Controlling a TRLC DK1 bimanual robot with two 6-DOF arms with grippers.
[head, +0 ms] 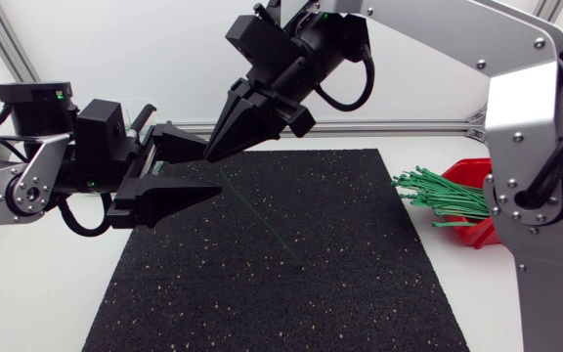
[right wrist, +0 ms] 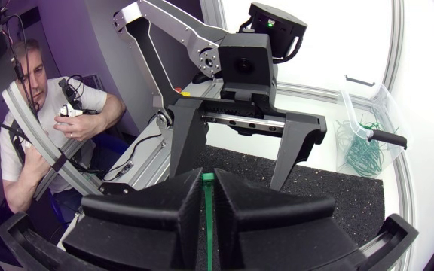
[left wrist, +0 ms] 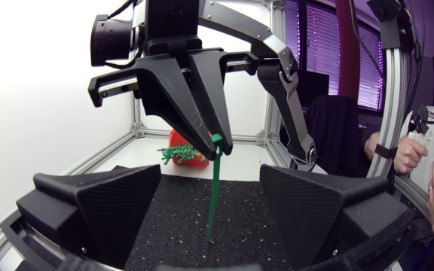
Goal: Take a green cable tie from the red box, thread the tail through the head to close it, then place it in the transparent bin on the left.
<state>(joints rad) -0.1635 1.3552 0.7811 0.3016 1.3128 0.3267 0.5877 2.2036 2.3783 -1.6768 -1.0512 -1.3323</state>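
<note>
1. The right gripper [left wrist: 218, 144] is held above the far left corner of the black mat [head: 291, 274]. Its fingers are pressed together on the head end of one green cable tie [left wrist: 214, 188].
2. The tie is seen hanging nearly straight down from the fingertips towards the mat. Whether its tail touches the mat cannot be told.
3. The left gripper [head: 213, 171] is held over the mat's left edge with its fingers spread wide. The hanging tie lies between them and is touched by neither.
4. The red box [head: 469, 171] is found off the mat's right edge. A bundle of green ties [head: 443, 193] juts from it towards the mat.
5. The transparent bin [right wrist: 379, 105] stands just off the mat on the left arm's side. Looped green ties [right wrist: 356, 147] are seen inside it.
</note>
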